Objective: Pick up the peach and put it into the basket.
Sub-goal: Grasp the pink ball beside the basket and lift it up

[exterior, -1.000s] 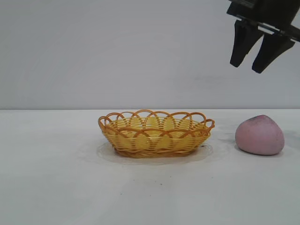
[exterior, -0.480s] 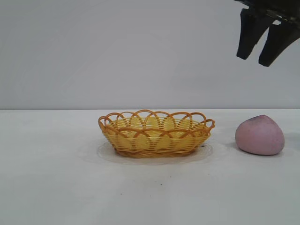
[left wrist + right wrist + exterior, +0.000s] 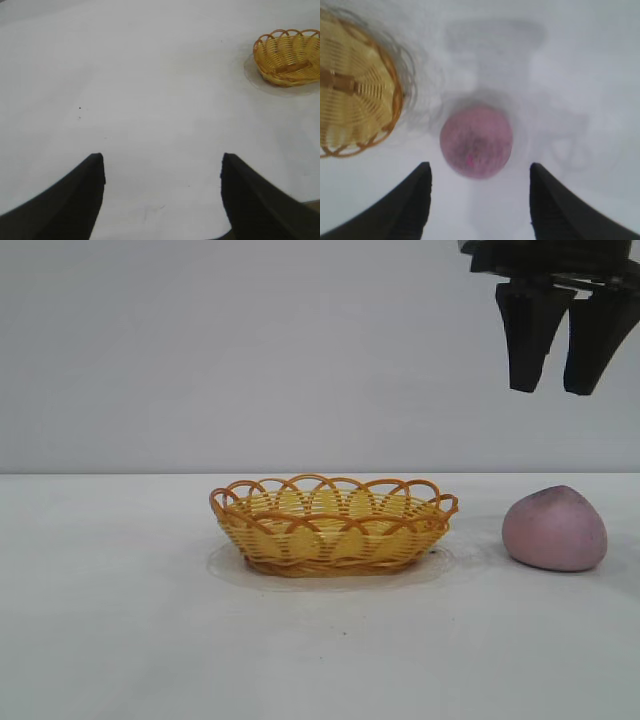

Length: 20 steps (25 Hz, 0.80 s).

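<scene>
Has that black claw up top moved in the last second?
Yes. The right gripper has swung from tilted to pointing straight down and now hangs open above the peach, which lies where it was on the table.

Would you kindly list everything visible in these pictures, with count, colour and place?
basket: one, yellow-orange woven, on the table near its middle, nothing in it.
peach: one, matte pink with a greyish smudge on top, on the table to the right of the basket, apart from it.
table: one, white, under both.
wall: one, pale grey, behind the table.
right pincer: one, black, open, pointing down, hanging high above the peach, holding nothing.
left pincer: one, black, open, over bare table, away from the basket.
</scene>
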### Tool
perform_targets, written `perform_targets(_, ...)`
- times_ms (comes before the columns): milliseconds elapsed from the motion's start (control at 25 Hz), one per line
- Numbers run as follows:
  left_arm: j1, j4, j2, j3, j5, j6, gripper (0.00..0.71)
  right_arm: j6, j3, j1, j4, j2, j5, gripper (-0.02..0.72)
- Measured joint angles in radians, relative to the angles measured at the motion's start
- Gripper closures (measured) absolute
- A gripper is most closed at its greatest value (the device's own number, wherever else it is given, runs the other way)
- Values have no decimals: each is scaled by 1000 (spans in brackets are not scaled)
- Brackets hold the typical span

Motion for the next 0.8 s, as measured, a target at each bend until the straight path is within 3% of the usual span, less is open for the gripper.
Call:
perform_targets(120, 0, 0, 0, 0, 0, 0, 230, 24, 0, 4, -5, 0, 38, 292)
perform_targets(360, 0, 0, 0, 0, 0, 0, 230, 30, 0, 4, 28, 44, 26, 292)
perform_targets(400, 0, 0, 0, 0, 0, 0, 230, 30, 0, 4, 33, 60, 24, 344)
perform_targets(720, 0, 0, 0, 0, 0, 0, 230, 24, -2, 4, 34, 171, -6, 344)
perform_targets(800, 0, 0, 0, 0, 0, 0, 230, 22, -2, 4, 34, 194, -16, 393)
